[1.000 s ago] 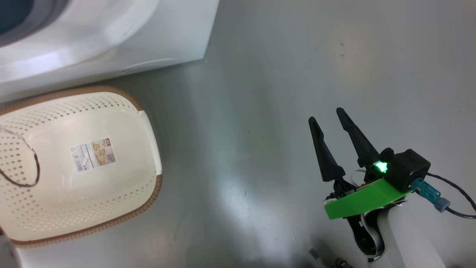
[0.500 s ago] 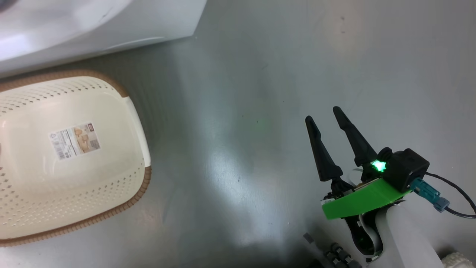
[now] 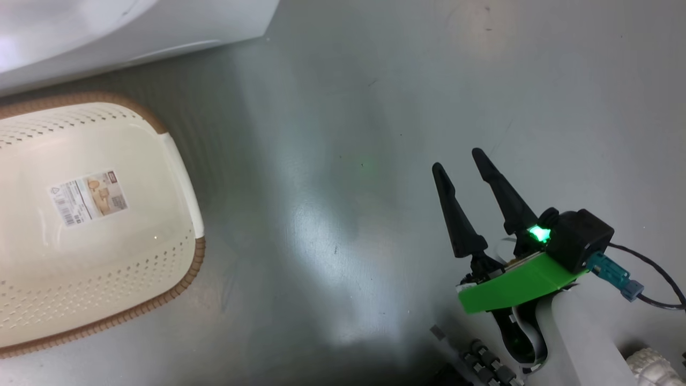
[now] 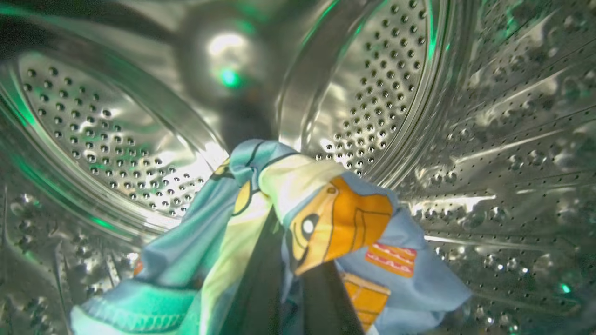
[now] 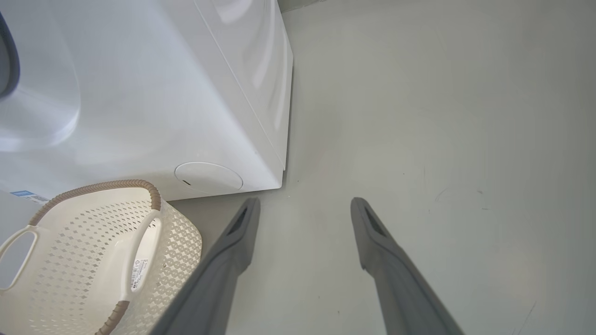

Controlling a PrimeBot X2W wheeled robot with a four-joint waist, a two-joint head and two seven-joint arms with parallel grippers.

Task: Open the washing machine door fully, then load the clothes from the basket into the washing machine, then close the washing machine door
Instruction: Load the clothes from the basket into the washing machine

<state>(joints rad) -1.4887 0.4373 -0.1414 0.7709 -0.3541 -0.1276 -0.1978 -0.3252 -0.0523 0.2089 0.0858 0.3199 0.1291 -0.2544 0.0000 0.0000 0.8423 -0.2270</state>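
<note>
In the left wrist view I look into the steel perforated drum (image 4: 396, 70) of the washing machine. My left gripper (image 4: 291, 279) is inside it, shut on the clothes (image 4: 344, 223), light blue fabric with orange print draped over its dark fingers. The basket (image 3: 177, 287) stands on the floor at the left, with nothing in it but a label; its rim (image 5: 100, 186) is close to the washing machine (image 5: 163, 93). My right gripper (image 3: 456, 160) hangs open over bare floor to the basket's right, fingers (image 5: 233, 242) spread with nothing between them. The washing machine door is out of view.
The washing machine's white lower corner (image 3: 161, 27) lies at the top left of the head view. A round cover (image 5: 208, 177) sits low on its front. Grey floor (image 3: 348, 187) stretches between basket and right gripper. Parts of my base (image 3: 487, 364) show at the bottom right.
The head camera has shifted, so basket and machine sit further left and up in that view. A dark loop seen at the basket's left edge has left the picture. My right gripper stays open.
</note>
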